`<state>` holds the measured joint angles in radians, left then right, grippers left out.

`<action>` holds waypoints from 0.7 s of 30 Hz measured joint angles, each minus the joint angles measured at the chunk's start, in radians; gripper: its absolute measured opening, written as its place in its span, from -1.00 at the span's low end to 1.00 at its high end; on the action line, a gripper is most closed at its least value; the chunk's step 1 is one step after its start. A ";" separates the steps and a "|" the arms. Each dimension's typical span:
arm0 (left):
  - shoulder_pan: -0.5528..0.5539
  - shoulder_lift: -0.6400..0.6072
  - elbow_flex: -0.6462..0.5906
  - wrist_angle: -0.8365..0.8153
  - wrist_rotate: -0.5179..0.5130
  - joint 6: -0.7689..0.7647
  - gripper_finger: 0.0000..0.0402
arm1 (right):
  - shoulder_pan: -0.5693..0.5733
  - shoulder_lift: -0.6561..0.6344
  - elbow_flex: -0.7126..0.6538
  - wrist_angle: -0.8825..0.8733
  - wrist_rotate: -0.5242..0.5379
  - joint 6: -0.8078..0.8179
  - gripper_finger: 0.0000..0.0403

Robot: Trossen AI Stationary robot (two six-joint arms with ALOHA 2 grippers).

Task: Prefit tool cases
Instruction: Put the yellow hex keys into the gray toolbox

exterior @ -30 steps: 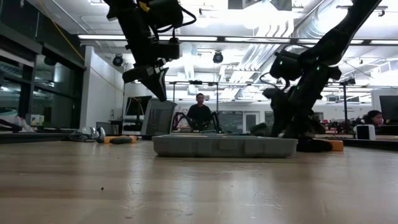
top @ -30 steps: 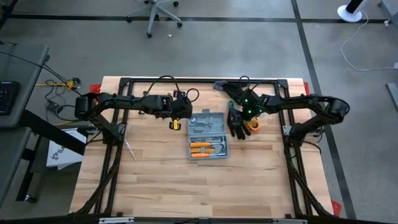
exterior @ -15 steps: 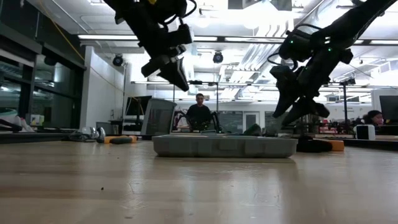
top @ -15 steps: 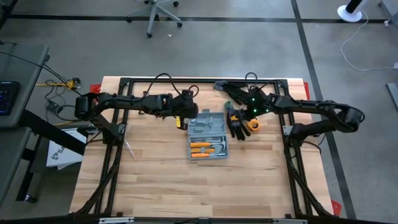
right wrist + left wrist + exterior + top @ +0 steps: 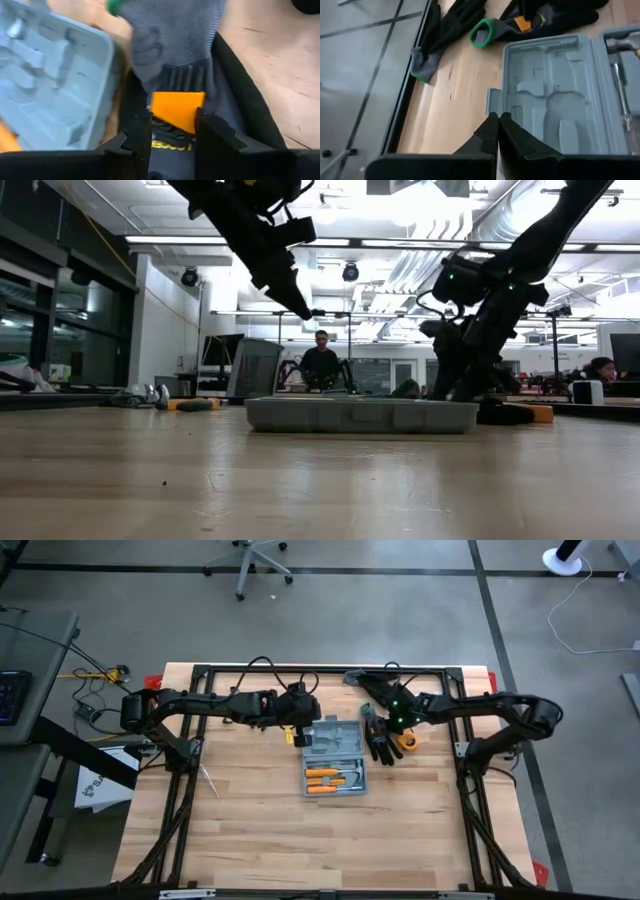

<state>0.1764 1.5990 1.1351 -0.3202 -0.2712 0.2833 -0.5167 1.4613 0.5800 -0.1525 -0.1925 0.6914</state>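
The grey-blue tool case lies open and flat on the wooden table. Orange-handled tools sit in its near half, and its far half is an empty moulded tray. My left gripper is shut and hangs slanting down, clear above the case's far left corner, near the latch tab. To the right of the case lie black-and-grey gloves. My right gripper is down among them, around an orange patch on a glove. My right gripper has the orange patch's lower part between its two fingers, and the patch fills the gap. The fingers slant down from the table's right. A grey glove cuff lies beyond the patch's far end.
A black frame rail runs along the table's far edge. An orange ring-shaped thing lies right of the gloves, and a thin tool lies at the left. Bare wood fills the near half. A person sits far behind the table.
My left gripper, still shut, has moved right toward the case, risen a little and tipped up, with its wrist rolling. My right gripper rose and swung away from the gloves, then came back down onto them. The case has kept still.
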 joint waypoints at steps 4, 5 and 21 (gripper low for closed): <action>0.000 0.000 0.000 0.000 0.000 -0.029 -1.00 | 0.000 0.032 0.002 0.006 0.009 0.000 -0.32; 0.000 0.000 0.000 0.000 0.000 -0.029 -1.00 | 0.000 0.037 0.002 0.009 0.008 0.000 -0.32; 0.000 0.000 0.000 0.000 0.000 -0.030 -1.00 | 0.000 0.070 0.001 0.128 -0.009 0.039 -0.32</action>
<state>0.1764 1.5990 1.1351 -0.3199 -0.2715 0.2531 -0.5164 1.5317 0.5808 -0.0243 -0.2013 0.7300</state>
